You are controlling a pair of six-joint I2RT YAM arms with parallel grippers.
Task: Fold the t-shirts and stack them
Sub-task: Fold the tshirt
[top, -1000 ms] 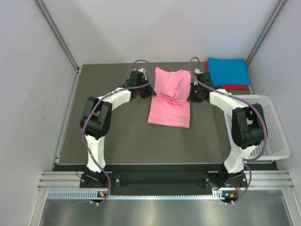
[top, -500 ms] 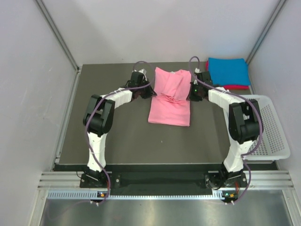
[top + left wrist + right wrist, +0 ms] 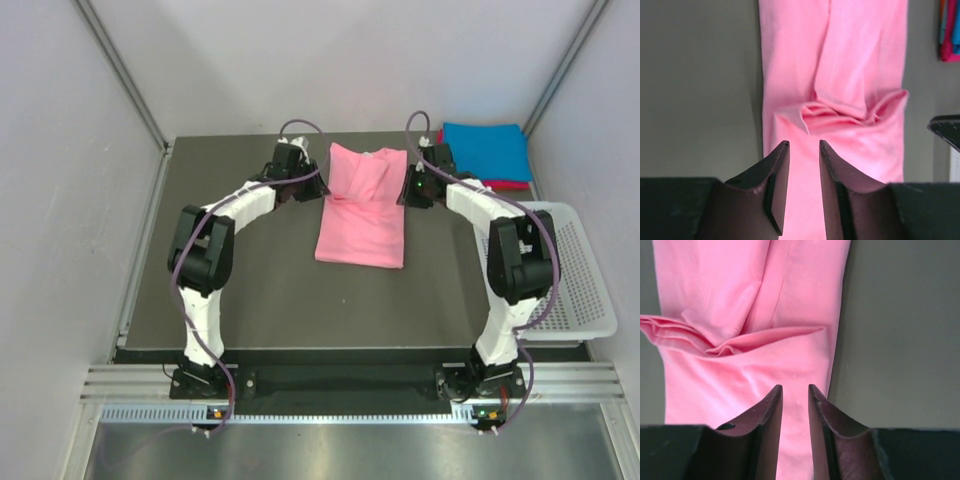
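Pink shirt [image 3: 840, 75] under left hand [image 3: 804, 145]

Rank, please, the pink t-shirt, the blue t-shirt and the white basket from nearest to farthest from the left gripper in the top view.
1. pink t-shirt, just beside the left gripper, mid-table.
2. blue t-shirt, far right corner.
3. white basket, right edge, closer to the bases.

White mesh basket [image 3: 585, 290] at table's [image 3: 250, 290] right edge, seemingly overhanging; metal rail [image 3: 130, 380] along near edge.
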